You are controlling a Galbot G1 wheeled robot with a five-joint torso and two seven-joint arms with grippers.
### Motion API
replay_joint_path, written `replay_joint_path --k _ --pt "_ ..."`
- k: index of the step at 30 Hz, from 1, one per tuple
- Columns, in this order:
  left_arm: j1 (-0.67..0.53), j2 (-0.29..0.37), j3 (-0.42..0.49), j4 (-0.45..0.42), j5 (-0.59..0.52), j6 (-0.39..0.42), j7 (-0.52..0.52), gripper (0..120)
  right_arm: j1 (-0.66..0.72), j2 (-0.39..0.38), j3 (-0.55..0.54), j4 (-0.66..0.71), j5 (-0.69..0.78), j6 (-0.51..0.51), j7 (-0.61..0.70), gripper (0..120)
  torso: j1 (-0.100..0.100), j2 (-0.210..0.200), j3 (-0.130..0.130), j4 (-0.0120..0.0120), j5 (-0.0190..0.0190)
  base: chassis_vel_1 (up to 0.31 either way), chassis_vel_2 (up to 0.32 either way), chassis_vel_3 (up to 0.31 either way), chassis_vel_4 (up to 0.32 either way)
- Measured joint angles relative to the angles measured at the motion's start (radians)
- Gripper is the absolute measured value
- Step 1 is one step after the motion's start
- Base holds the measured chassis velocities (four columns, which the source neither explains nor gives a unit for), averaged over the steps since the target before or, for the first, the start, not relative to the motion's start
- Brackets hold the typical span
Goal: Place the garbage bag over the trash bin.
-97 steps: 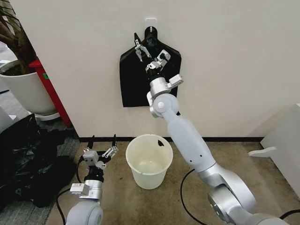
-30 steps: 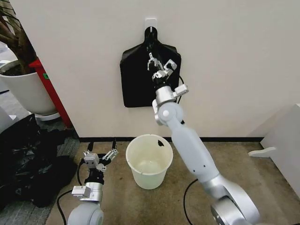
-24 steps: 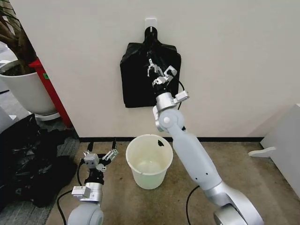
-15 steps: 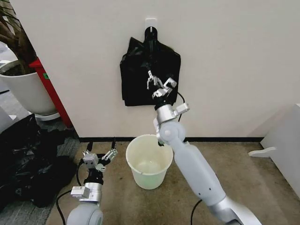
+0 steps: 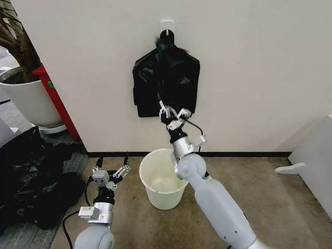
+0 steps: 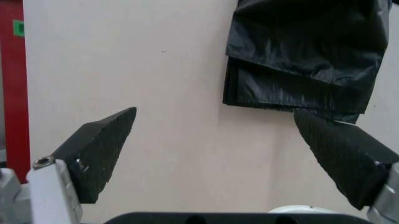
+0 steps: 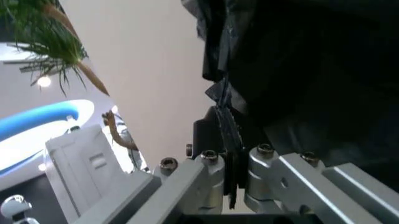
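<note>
So at this point the right gripper (image 5: 169, 115) was up by the wall, fingers pinched together on a thin strand of black film. In the right wrist view you could see the film squeezed flat between the pads. That strand ran almost straight up from the jaws to the hook (image 5: 166, 34) on the wall, where the bundle of black bags (image 5: 166, 80) was hanging. My read is that the stretched strip is the garbage bag (image 5: 160, 78), one sheet being peeled off the bundle, with its long axis vertical along the wall.

The relation that matters: the trash bin (image 5: 164, 178) sat on the floor right below the gripper and a bit nearer to the robot, mouth open and facing up. So the bag was above and behind the bin, and the coming move would probably be down and toward the robot.

The left gripper (image 5: 111, 174) hung low, left of the bin, jaws wide apart and holding nothing. The right arm was clearly the nearer one to the bag; the left one was closer to the bin's rim.
</note>
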Motion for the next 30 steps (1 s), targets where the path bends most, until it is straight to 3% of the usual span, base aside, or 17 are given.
replay_joint_path --k 14,30 --pt "-0.003 0.008 0.005 0.000 -0.004 0.000 0.000 100 -0.128 -0.025 0.001 -0.023 -0.129 0.036 -0.096 0 0.000 0.000 0.000 0.0000 -0.0002 0.000 0.000 0.000 0.000" --pt "-0.003 0.015 0.001 0.001 -0.018 -0.006 0.000 100 -0.177 -0.018 0.005 -0.124 -0.237 0.107 -0.204 0 0.000 0.000 0.000 0.0000 0.0000 0.000 0.000 0.000 0.000"
